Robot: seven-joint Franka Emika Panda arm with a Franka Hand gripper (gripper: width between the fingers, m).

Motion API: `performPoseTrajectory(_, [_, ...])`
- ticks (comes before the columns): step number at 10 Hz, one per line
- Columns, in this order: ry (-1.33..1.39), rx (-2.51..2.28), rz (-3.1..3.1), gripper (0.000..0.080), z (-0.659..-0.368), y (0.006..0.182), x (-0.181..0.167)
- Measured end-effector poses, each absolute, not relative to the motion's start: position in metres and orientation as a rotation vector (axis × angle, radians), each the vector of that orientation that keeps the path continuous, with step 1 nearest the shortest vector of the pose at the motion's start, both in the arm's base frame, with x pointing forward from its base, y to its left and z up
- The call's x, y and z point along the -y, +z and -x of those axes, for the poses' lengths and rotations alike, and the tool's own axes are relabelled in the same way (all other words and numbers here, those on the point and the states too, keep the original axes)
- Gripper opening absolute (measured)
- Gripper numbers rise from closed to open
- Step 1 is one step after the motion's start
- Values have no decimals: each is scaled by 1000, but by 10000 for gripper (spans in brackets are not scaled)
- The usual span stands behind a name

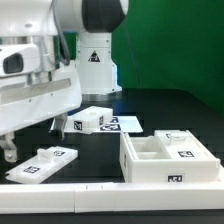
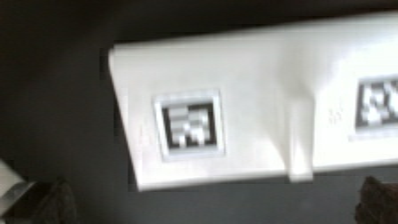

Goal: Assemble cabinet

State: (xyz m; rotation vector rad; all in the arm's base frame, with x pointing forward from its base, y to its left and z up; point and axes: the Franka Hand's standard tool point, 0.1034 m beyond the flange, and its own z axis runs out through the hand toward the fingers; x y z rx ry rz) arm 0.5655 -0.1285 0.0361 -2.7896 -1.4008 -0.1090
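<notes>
Tool (image 2: 206, 198) spread wide over white panel (image 2: 231, 70); square tag (image 2: 189, 124) blurred, pattern unreadable.

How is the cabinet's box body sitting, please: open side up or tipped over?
Open side up: the box body sits level, its divided interior visible from above.

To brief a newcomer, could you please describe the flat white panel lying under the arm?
Find the open white box body on the exterior view's right, then look to that view's left. There, just behind the long white rail, lies the flat panel. Unlike the box, it is a low slab with tags on top.
</notes>
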Motion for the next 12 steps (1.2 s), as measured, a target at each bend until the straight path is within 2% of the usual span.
performPoseTrajectory(5, [-79,1392,2775,795,-560,23,124])
performPoseTrajectory(7, [-79,1391,2775,544,-560,23,125])
performPoseTrajectory(8, [-79,1391,2775,544,-560,23,125])
performPoseTrajectory(9, [-79,1391,2775,359,-560,23,125])
performPoseTrajectory(10, [-79,1391,2775,226,-560,23,125])
performPoseTrajectory(11, [-78,1391,2775,226,-560,23,125])
performPoseTrajectory(12, [-78,1391,2775,58,-560,23,125])
